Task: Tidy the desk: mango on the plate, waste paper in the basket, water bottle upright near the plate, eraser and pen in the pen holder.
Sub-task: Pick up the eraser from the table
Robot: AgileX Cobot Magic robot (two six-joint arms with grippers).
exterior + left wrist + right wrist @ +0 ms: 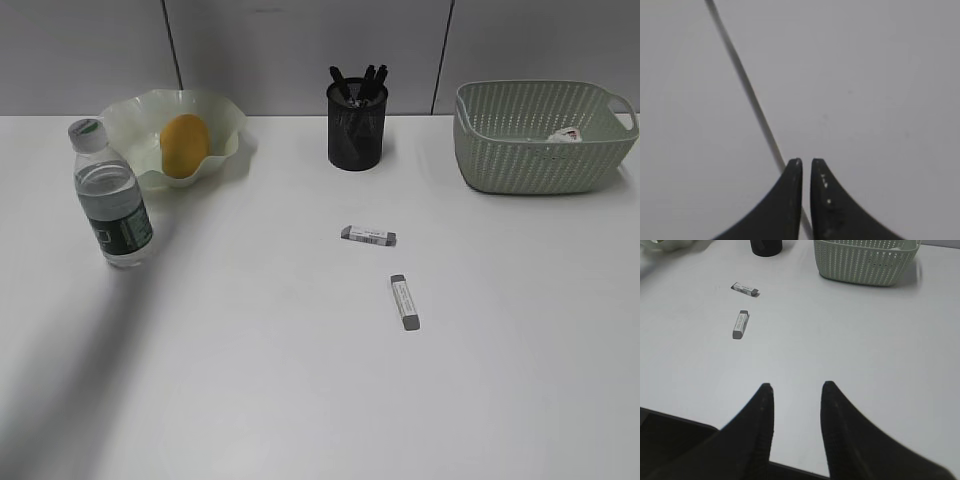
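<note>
The white desk (300, 400) runs back to a grey panelled wall (300, 40), with two erasers (368, 235) lying loose mid-table. The mango (184, 145) sits in the plate (125, 125). The left gripper (806, 161) is closed on nothing; the right gripper (796, 386) hangs parted and empty.

- Two black, matte fingers (792, 200) of the left gripper (806, 161) are seen at the lower middle of the left wrist frame, each curved and tapered to a narrow tip.
- Small pale specks are seen on their inner edges.
- Two broader black fingers (760, 425) of the right gripper (797, 387) are shown at the bottom of the right wrist frame, tapered to rounded tips.
</note>
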